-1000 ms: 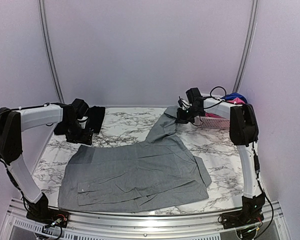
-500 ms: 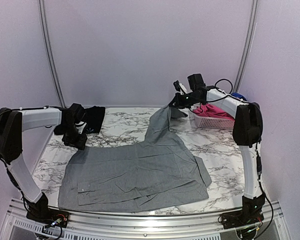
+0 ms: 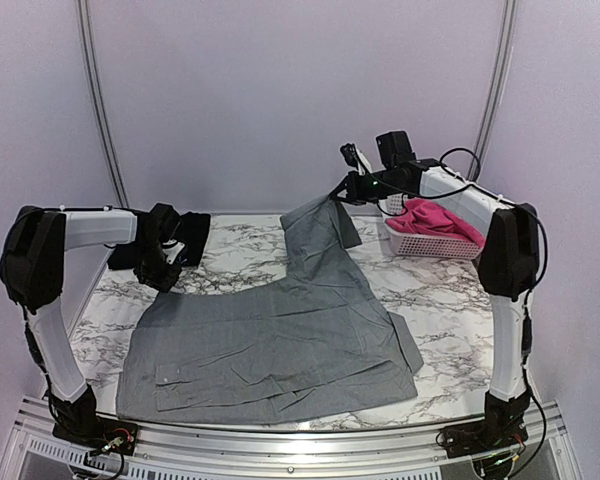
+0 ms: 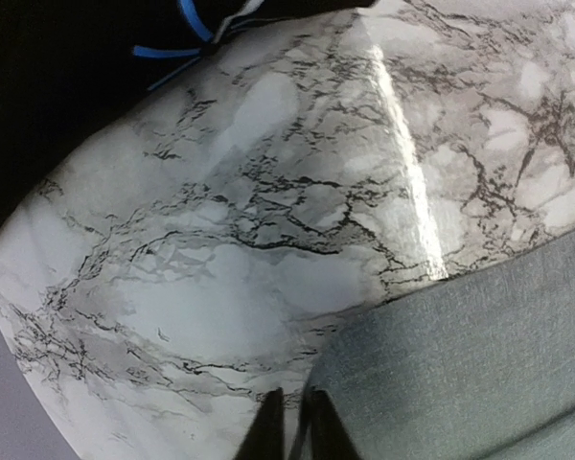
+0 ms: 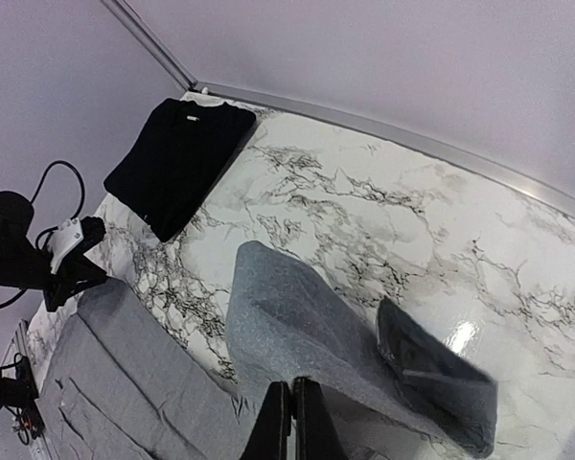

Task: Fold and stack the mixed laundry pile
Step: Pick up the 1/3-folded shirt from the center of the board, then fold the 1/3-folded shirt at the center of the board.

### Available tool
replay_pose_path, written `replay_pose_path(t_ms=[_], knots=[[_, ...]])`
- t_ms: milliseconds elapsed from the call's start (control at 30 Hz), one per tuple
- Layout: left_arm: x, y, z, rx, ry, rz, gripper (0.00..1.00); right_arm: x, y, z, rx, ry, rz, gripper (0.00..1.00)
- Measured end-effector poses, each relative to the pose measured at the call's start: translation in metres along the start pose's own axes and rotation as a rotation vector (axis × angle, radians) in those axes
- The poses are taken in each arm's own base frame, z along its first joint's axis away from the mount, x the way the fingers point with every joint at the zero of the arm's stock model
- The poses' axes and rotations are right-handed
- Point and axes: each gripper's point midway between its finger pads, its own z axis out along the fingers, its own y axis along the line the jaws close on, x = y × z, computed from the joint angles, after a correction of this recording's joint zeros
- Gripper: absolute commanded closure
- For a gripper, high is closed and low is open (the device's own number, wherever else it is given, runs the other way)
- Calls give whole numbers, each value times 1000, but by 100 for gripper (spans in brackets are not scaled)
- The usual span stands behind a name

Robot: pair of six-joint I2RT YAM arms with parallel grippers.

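A grey long-sleeved shirt lies spread on the marble table [image 3: 230,262], with one sleeve raised off it at the back. My right gripper [image 3: 340,192] is shut on that sleeve's end and holds it above the table; in the right wrist view the fingers [image 5: 289,417] pinch the grey cloth [image 5: 297,316]. My left gripper [image 3: 170,273] sits low at the shirt's far left corner. In the left wrist view its fingers [image 4: 292,429] are shut on the very edge of the grey fabric [image 4: 460,355]. A folded black cloth [image 3: 180,235] lies behind the left gripper.
A white lattice basket [image 3: 430,247] stands at the back right with a bright pink piece [image 3: 435,215] in it. The black cloth [image 5: 177,158] lies near the back rail. The table's front edge runs just below the shirt's near edge.
My right gripper has risen and drawn back, lifting the shirt sleeve off the table and uncovering the basket. My left gripper has moved slightly right and closed on the shirt's corner.
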Motion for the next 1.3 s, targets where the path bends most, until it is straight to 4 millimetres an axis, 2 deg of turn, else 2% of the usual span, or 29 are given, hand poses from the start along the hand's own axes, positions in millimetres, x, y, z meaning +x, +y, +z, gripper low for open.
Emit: replay_pose_path(t_ms=[133,233,367,500,600,667,733,900,967,1033,1100,1200,1300], knots=[[2,-3,1,15,10,18,100,-11,15,-19,-10,-28,-19,100],[3,-3,1,18,9,13,100,-11,26,-28,-27,-29,-25,100],[10,-2,-14,23,-19,1,100,6,36,-40,-42,-2,-11,100],[11,-2,-53,48,-121,-11,100,44,58,-57,-69,53,27,100],[14,-10,-73,82,-178,-5,100,79,78,-64,-100,95,55,100],[23,-22,-71,111,-167,11,100,109,89,-62,-120,138,79,100],[36,-36,-60,135,-122,30,100,148,94,-53,-134,202,121,100],[70,-69,-23,165,31,82,100,255,82,-31,-100,398,261,100],[80,-79,-12,176,75,87,100,288,70,-29,-65,458,315,100],[85,-84,-4,191,94,71,100,309,59,-27,-24,496,355,100],[82,-89,-3,209,86,55,100,323,46,-26,8,517,386,100],[70,-97,-1,228,64,43,100,316,28,-30,28,481,422,100],[44,-111,0,257,21,60,100,303,-5,-43,80,422,465,100]])
